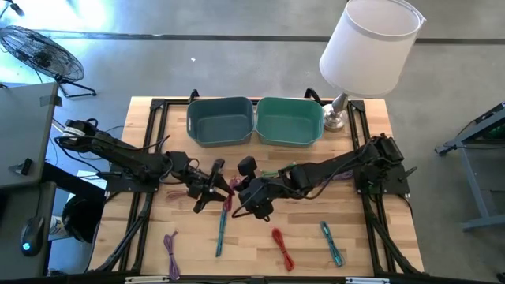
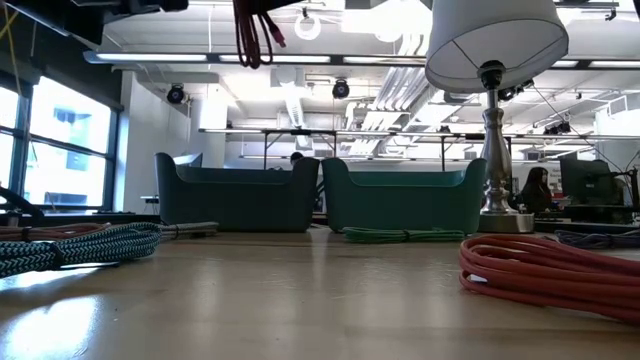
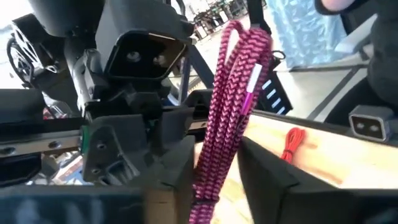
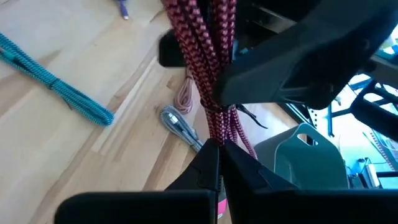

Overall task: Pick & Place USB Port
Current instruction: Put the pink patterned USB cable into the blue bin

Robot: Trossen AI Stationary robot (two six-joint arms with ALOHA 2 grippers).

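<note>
A bundled magenta-red braided cable [image 1: 229,196] hangs in the air between my two grippers over the table's middle. In the low view only its lower loops [image 2: 255,30] show, high above the tabletop. My left gripper [image 1: 219,188] comes from the table's left and is closing on the bundle [image 3: 233,93]. My right gripper [image 1: 246,196] comes from the right and is shut on the same bundle [image 4: 205,68]. The blue-grey bin [image 1: 220,121] and the teal bin [image 1: 289,121] stand at the far edge. My left gripper is closing on the bundle's several strands [image 3: 208,177] between its two fingers, which lie across the bundle. The bundle is lifted clear of the table and runs on past the fingers. My right gripper pinches the bundle's strands [image 4: 214,134] between its two fingertips, lying across them. The bundle is clear of the table; its loops reach beyond the fingers toward the left gripper.
Other cable bundles lie on the table: purple [image 1: 171,252], teal [image 1: 221,233], red [image 1: 282,248] and teal [image 1: 332,243] near the front, green [image 1: 272,172] and pink [image 1: 177,192] mid-table. A white-shaded lamp [image 1: 367,43] stands at the far right.
</note>
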